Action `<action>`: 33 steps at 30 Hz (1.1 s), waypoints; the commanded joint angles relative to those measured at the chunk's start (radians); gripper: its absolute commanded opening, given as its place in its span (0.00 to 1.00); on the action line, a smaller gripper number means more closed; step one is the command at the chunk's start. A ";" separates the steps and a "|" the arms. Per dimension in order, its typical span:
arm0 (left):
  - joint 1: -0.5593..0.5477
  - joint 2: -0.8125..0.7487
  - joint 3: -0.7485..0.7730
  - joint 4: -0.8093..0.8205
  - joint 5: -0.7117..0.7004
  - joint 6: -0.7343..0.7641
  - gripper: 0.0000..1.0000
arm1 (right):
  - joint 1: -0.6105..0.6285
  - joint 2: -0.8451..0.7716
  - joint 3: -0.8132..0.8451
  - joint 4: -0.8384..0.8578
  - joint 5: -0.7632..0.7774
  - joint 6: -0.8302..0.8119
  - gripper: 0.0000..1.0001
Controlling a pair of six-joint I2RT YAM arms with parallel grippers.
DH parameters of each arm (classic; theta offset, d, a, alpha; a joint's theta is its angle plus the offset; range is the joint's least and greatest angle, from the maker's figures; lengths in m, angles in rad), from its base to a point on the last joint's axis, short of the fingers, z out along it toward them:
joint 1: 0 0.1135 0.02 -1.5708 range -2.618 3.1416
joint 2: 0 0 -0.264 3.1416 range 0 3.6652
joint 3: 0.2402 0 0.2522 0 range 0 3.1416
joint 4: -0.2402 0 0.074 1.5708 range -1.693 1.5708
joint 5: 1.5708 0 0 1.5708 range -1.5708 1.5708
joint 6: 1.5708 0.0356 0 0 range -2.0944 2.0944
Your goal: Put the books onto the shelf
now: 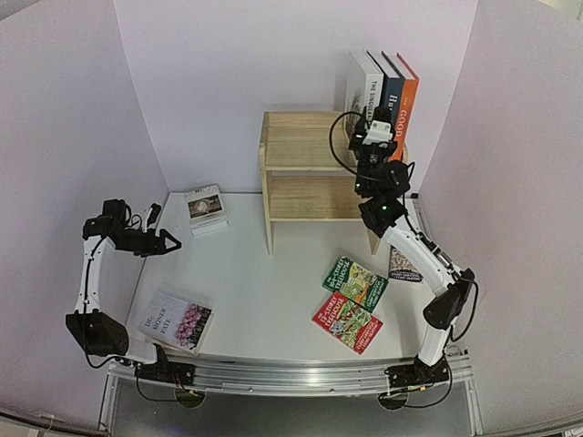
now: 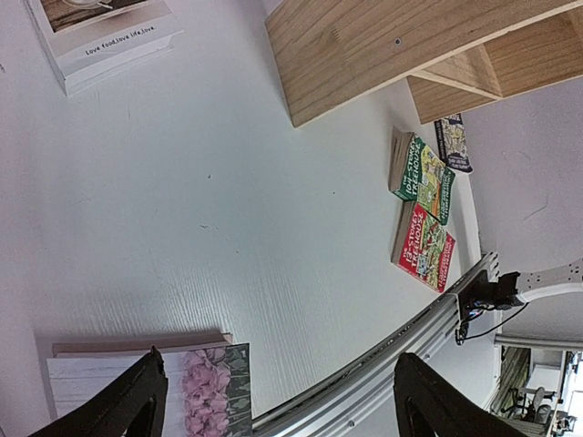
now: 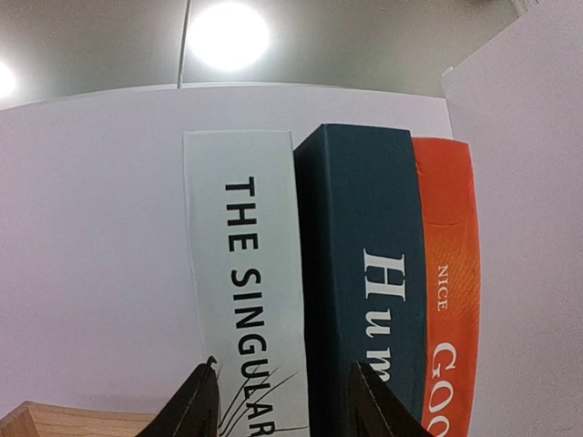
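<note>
Three books stand upright at the right end of the shelf [image 1: 301, 146] top: the white "THE SINGULAR" book [image 3: 246, 273], the navy "Humor" [image 3: 364, 255] and the orange "GOOD" [image 3: 446, 300], spines side by side. The right gripper [image 3: 285, 364] is at their lower spines, its fingers partly spread to either side of the white spine (one tip overlaps the navy one). Whether they actually pinch it I cannot tell from this angle.

The left gripper [image 2: 278, 360] hovers over the table [image 1: 273, 273] with its jaws spread wide, holding nothing.

Five books lie flat on the table:
- the small white book [image 1: 207, 209], left of the shelf
- the pink-flowered book [image 1: 178, 325], near the left arm's base
- the green paperback [image 1: 355, 280] and the red paperback [image 1: 347, 324], just beside each other
- a dark paperback [image 1: 404, 266], partly under the right arm
</note>
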 commanded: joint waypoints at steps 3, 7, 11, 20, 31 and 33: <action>-0.004 -0.027 -0.006 -0.003 0.025 0.018 0.86 | 0.023 -0.024 -0.011 0.073 0.030 -0.041 0.47; -0.005 -0.027 -0.007 -0.005 0.025 0.021 0.86 | 0.057 -0.030 -0.028 0.098 0.031 -0.086 0.47; -0.004 -0.027 -0.009 -0.004 0.019 0.027 0.86 | 0.099 -0.054 -0.073 0.114 0.038 -0.121 0.50; -0.005 -0.008 -0.028 0.010 -0.150 0.037 0.90 | 0.217 -0.118 -0.219 0.155 0.167 -0.204 0.59; 0.107 0.180 -0.067 -0.105 -0.531 0.197 1.00 | 0.292 -0.262 -0.471 -0.456 -0.153 0.267 0.64; 0.143 0.205 -0.092 -0.105 -0.556 0.223 1.00 | 0.292 -0.247 -0.461 -0.624 -0.325 0.347 0.65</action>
